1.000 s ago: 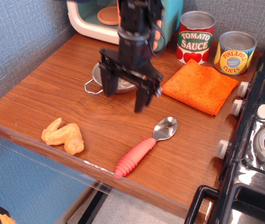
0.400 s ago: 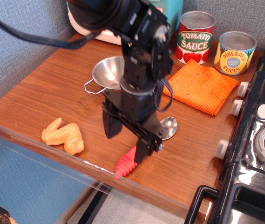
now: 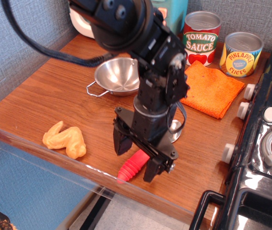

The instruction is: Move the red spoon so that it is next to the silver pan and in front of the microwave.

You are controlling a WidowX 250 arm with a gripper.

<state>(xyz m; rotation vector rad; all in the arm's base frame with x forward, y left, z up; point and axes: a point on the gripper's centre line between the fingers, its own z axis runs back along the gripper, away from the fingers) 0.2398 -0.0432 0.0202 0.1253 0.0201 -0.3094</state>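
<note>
Wood-grain table (image 3: 54,91) looking smooth w/ slight sheen, steel pan (image 3: 118,75) shining mirror-bright, spoon (image 3: 132,166) showing ribbed red plastic handle, orange cloth (image 3: 211,89) looking nubby & matt, gripper (image 3: 139,158) showing matt black plastic, cans (image 3: 201,36) wearing glossy paper labels w/ metal tops.

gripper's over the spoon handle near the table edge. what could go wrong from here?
1. The spoon lies with its handle tip at the table's front edge; an off-centre close by the gripper could push it off.
2. The fingers straddle the ribbed, rounded handle; it might roll or slip out.
3. The arm hides most of the spoon's bowl, so grasp alignment is hard to confirm.
</note>
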